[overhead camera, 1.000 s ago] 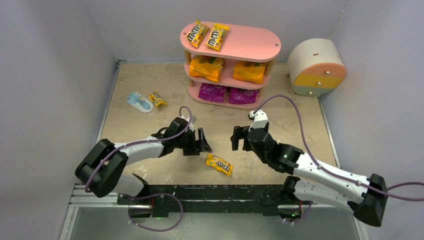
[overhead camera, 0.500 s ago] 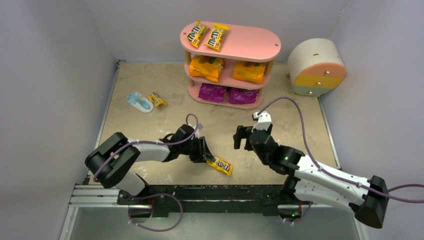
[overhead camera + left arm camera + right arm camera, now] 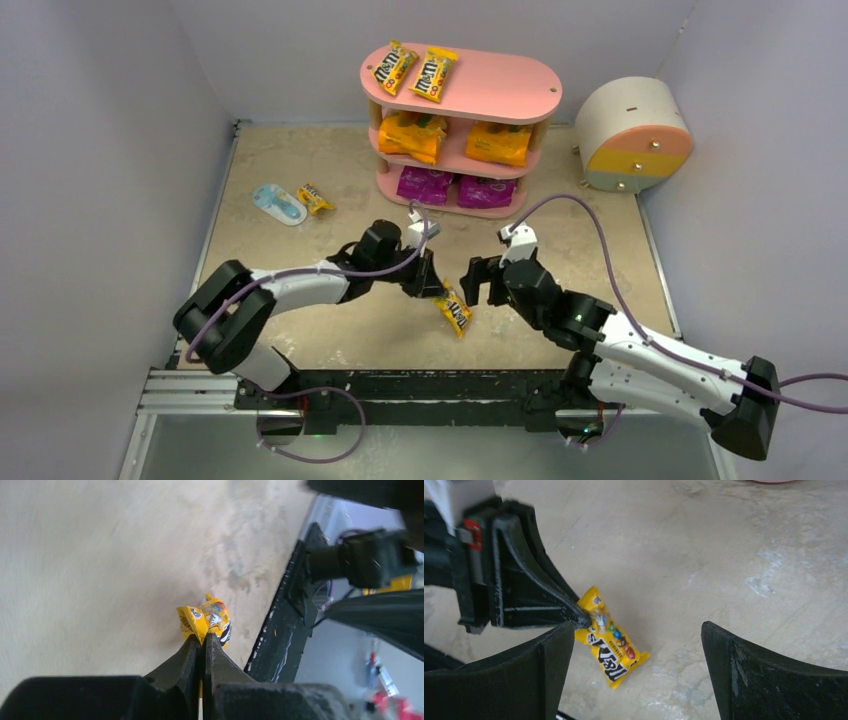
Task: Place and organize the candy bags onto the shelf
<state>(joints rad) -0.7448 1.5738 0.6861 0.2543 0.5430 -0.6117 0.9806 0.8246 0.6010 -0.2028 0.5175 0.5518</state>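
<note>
**Third yellow packet pinched by a corner, top board waiting**

Far left on the beige stone-look desk [image 3: 300,160]: a flat light-blue-and-white item [image 3: 279,204], not candy, so no business on the shelf. Just beside its right edge, a small slim yellow M&M's packet [image 3: 315,198], lying flat and not yet shelved.

Further right, at the end of the outstretched left arm: the left gripper [image 3: 437,289], pressed fully together on the top corner of a second slim yellow M&M's packet [image 3: 455,313]. From the left wrist, two black fingers [image 3: 192,655] meeting with only the crimped seam between them. Taken by the corner most likely because a thin packet flat on a desk offers nothing else to pinch. Hangs tilted, free end pointing toward the near edge. Impossible to tell whether that end is clear of the desk or brushing it.

Just right of the packet: the right gripper [image 3: 481,284], spread wide around nothing and facing the packet. Possibly posted there for a handover or to steady the load, though only a guess.

Behind, toward the back wall: the pink three-tier shelf [image 3: 520,95] with oval boards and pale wooden posts.
- Top board: two more yellow M&M's packets [image 3: 394,67] [image 3: 434,75] at the left end, with the right stretch bare, presumably room for the remaining pair.
- Middle board: two orange bags [image 3: 413,136] [image 3: 498,143] side by side.
- Bottom board: two glossy purple bags [image 3: 425,185] [image 3: 487,191].

One kind per tier, hence the top as the likely home for the held packet.

Far right: a round cream drawer unit [image 3: 632,120] with pink and yellow fronts, well apart from both arms.
</note>
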